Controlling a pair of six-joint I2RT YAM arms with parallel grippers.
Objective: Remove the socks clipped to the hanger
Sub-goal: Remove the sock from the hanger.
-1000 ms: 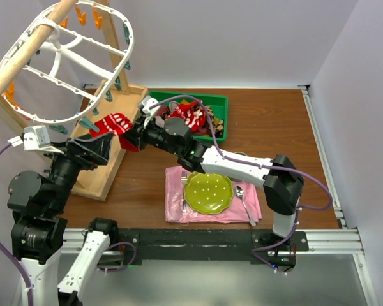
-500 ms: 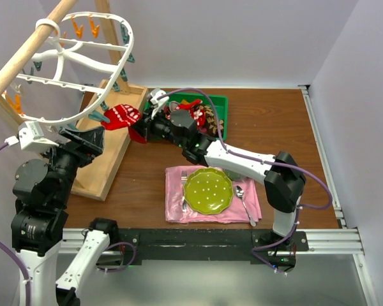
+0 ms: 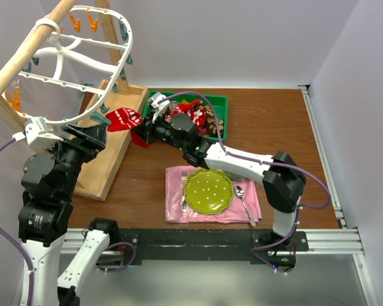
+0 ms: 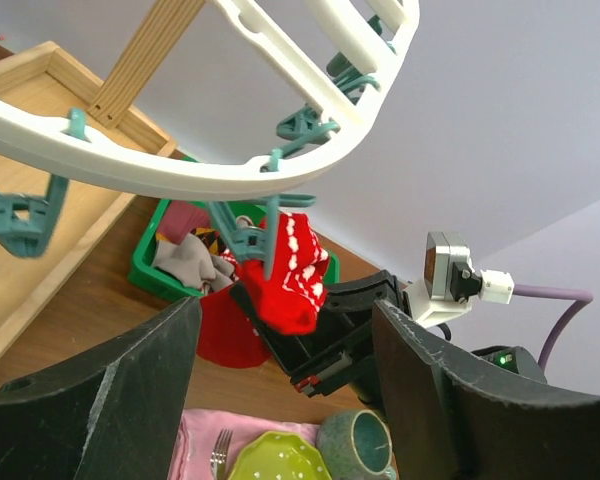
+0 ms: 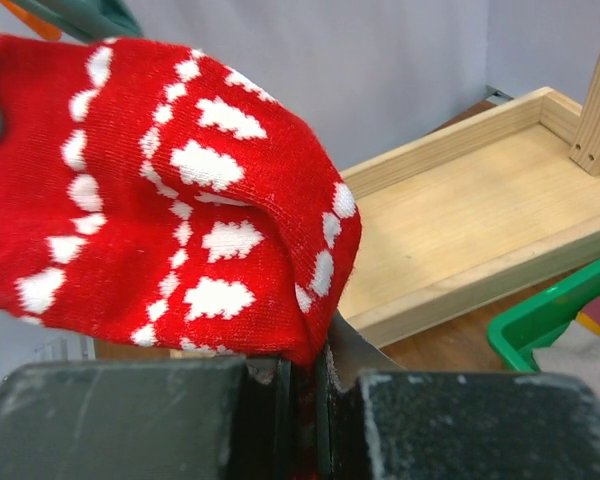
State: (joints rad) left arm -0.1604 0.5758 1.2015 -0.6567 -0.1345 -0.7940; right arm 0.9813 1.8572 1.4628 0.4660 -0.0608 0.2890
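The right tool (image 3: 142,134) is clamped on the lower end of the red, white-patterned sock (image 3: 122,118), which hangs from a teal plastic clip (image 4: 245,240) on the white oval plastic hanger (image 3: 129,48). A steady pull toward 4 o'clock should free it if the left tool (image 3: 92,135), fingers apart beside the rim, braces the frame. The wooden rack base (image 3: 108,159) crowds below. The green plastic bin (image 3: 220,101) sits at 3 o'clock.
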